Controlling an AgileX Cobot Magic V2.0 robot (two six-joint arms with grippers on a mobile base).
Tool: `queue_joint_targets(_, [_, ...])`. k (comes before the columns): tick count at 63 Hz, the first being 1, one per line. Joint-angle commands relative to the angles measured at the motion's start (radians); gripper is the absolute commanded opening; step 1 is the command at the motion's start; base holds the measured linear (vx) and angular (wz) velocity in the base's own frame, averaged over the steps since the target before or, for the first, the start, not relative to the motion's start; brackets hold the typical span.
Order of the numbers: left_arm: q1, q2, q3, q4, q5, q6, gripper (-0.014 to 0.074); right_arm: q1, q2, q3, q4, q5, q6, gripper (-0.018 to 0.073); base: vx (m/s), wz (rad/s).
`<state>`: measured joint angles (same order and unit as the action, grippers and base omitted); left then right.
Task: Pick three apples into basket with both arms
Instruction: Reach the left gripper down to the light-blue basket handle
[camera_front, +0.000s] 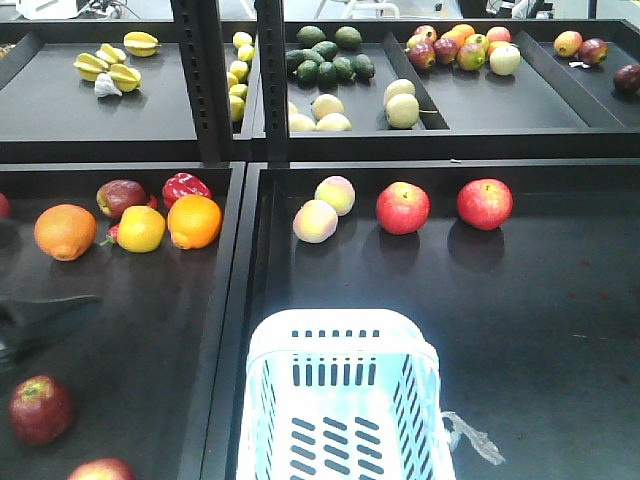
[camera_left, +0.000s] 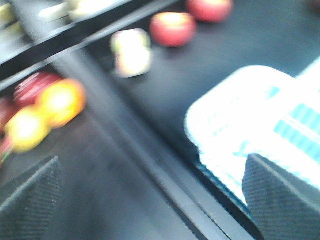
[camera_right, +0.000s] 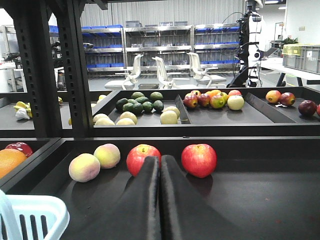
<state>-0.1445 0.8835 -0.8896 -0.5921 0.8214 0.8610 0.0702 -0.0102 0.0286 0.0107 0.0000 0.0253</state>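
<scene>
A: Front view?
B: Basket (camera_front: 340, 400) on the right tray (camera_front: 545, 330); a dark apple (camera_front: 40, 408) and a redder apple (camera_front: 99, 469) past the divider (camera_front: 225, 330), in the left tray (camera_front: 150, 340).
A: Left wrist?
B: Blurred. The left claw (camera_left: 155, 210) is spread wide, framing divider and basket.
A: Right wrist?
B: The right claw (camera_right: 160, 200) is pressed together, masking 1 red apple (camera_right: 137, 156).

Bright fruit on black trays (camera_front: 540, 330)
White slotted basket (camera_front: 345, 328) at six o'clock, its inside tinted pale blue; dark maroon apple (camera_front: 40, 408) at eight; red apple (camera_front: 403, 207), yellow-streaked, at one; orange (camera_front: 195, 221) at ten; peach (camera_front: 315, 221) seemingly cream-pink.
</scene>
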Motion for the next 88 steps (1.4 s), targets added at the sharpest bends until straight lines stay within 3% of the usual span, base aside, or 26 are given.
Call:
queue_joint_targets(1, [-0.065,0.061,-0.068,-0.050,-0.035,0.077,0.0685,0.001,-0.008,0.014,-0.003,-0.073,-0.007,-0.0009,0.00,0.00])
queue_joint_targets(13, [-0.221,0.195,-0.134,-0.040,-0.037,0.175,0.0681,0.001,-0.008,0.014,-0.003,-0.073,-0.007,-0.0009,0.00,0.00])
queue_joint_targets(29, [-0.423,0.361,-0.204,0.097,-0.080,0.177,0.0677,0.001,-0.008,0.014,-0.003,-0.073,-0.007,-0.0009,0.00,0.00])
queue_joint_targets(50, [-0.608,0.560,-0.280,0.204,-0.137,0.177,0.0655,0.001,-0.008,0.014,-0.003,-0.073,-0.007,-0.0009,0.00,0.00])
queue_joint_targets(60, [-0.646,0.642,-0.331,0.282,-0.156,0.175,0.0645,0.001,-0.008,0.014,-0.003,-0.073,-0.007,-0.0009,0.00,0.00])
queue_joint_targets(88, [-0.647,0.798,-0.388,0.347,-0.172,0.174,0.0545,0.001,-0.008,0.014,-0.003,-0.073,-0.007,-0.0009,0.00,0.00])
